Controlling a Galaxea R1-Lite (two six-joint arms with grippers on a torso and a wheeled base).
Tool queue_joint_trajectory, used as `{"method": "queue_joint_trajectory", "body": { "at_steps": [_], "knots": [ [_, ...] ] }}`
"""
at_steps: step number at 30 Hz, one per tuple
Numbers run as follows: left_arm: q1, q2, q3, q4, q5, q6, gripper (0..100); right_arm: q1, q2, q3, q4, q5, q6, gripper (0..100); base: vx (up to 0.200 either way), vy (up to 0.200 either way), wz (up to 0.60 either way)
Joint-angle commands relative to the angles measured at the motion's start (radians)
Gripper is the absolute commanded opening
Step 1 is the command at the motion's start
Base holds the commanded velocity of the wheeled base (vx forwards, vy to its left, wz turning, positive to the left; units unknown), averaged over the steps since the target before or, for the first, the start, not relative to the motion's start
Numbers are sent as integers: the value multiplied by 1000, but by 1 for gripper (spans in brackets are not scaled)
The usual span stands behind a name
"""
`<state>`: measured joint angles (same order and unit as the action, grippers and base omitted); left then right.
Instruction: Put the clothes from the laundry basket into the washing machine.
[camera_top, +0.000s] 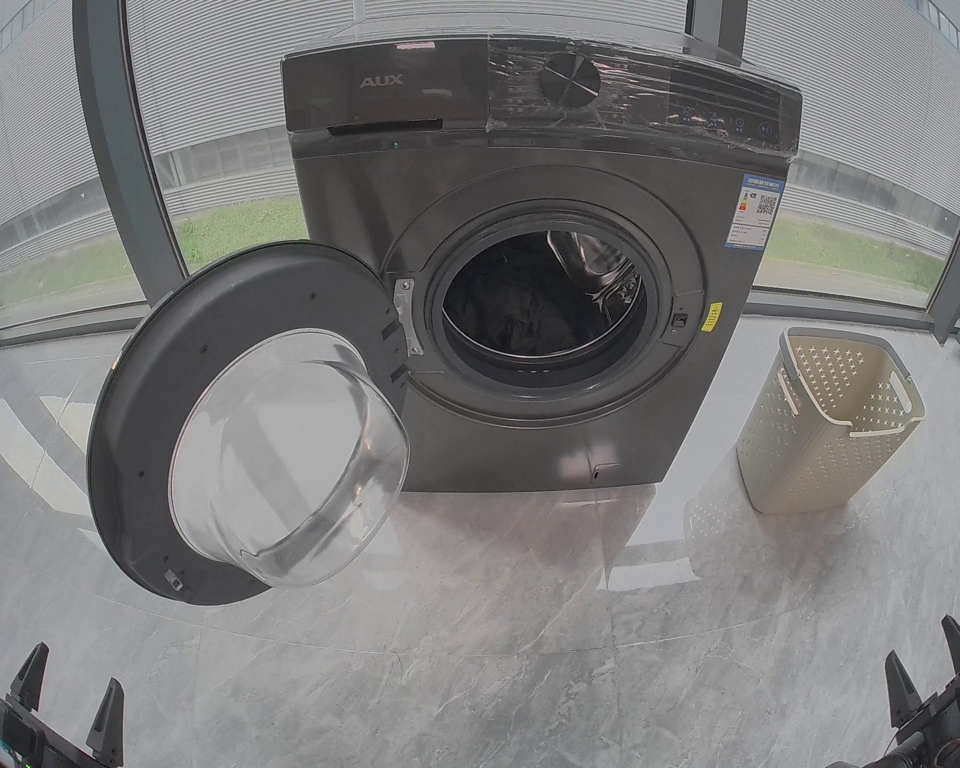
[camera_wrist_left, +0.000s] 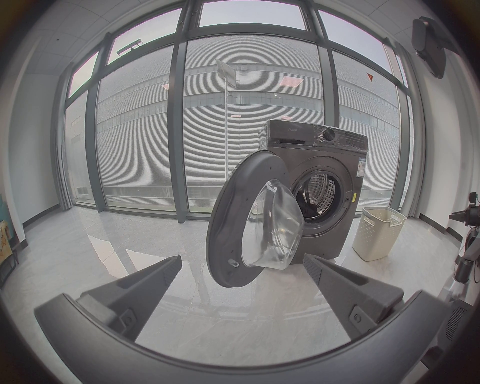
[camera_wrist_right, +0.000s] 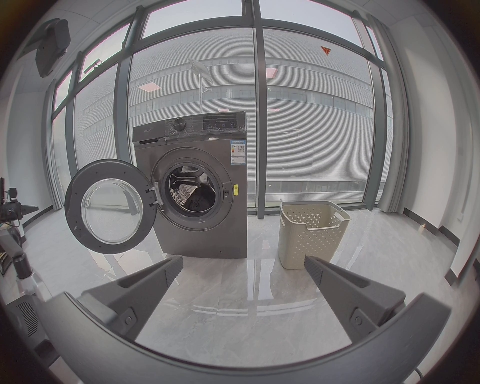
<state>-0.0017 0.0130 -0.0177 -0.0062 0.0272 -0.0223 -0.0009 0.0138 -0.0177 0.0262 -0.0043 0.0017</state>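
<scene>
Clothes (camera_top: 505, 300), seemingly dark, inside washing machine (camera_top: 520, 455); laundry basket (camera_top: 800, 460) beside.

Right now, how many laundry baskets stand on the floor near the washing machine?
1. The cream laundry basket stands on the floor, right of the washing machine and apart from it. Another could be hidden behind the machine.

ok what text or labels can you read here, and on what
On the washing machine's top panel: a brand logo, not quoted here.
On its control panel: markings too small to read.
On the blue-and-white label: print too small.
On the yellow sticker by the door opening: too small.
On the laundry basket: no print seen.
</scene>
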Motion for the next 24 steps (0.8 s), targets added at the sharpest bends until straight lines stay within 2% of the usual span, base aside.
{"method": "queue_joint_trajectory", "body": {
  "at_steps": [1,4,24],
  "knots": [
    [0,-13,16,0,2,1,100,-1,-12,7,0,0,0,100,0,0,0],
    [0,-13,16,-1,-1,-4,100,-1,-12,7,0,0,0,100,0,0,0],
    [0,-13,16,-1,-1,-2,100,-1,-12,7,0,0,0,100,0,200,0]
  ]
}}
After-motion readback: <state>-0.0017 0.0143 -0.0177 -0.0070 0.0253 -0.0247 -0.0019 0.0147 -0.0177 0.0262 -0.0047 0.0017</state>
